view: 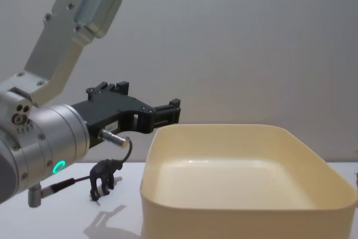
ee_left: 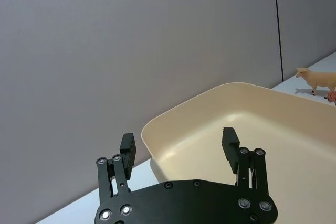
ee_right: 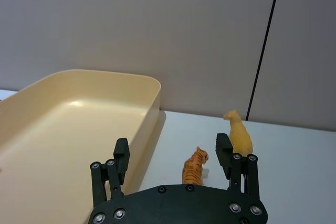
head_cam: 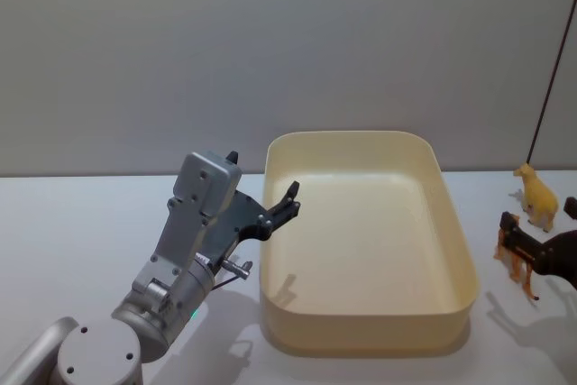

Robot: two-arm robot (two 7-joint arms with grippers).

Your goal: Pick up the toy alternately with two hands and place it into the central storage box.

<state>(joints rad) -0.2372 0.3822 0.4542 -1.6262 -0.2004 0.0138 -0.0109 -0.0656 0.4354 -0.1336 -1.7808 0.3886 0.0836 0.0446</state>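
The central storage box (head_cam: 455, 250) is a cream tub in the middle of the table, and nothing lies in it. My left gripper (head_cam: 267, 185) hovers open and empty over the box's left rim (ee_left: 157, 124), seen from the side in the chest view (view: 170, 113). A small black toy animal (view: 104, 177) stands on the table left of the box. Right of the box stand an orange tiger toy (head_cam: 514, 254) and a yellow toy animal (head_cam: 537, 196). My right gripper (ee_right: 173, 153) is open well above the table near the tiger (ee_right: 194, 166), which stands below its fingers, untouched.
The box's walls (view: 235, 216) rise well above the toys. A thin dark seam (head_cam: 550, 69) runs up the wall at the far right. A grey wall closes off the back of the table.
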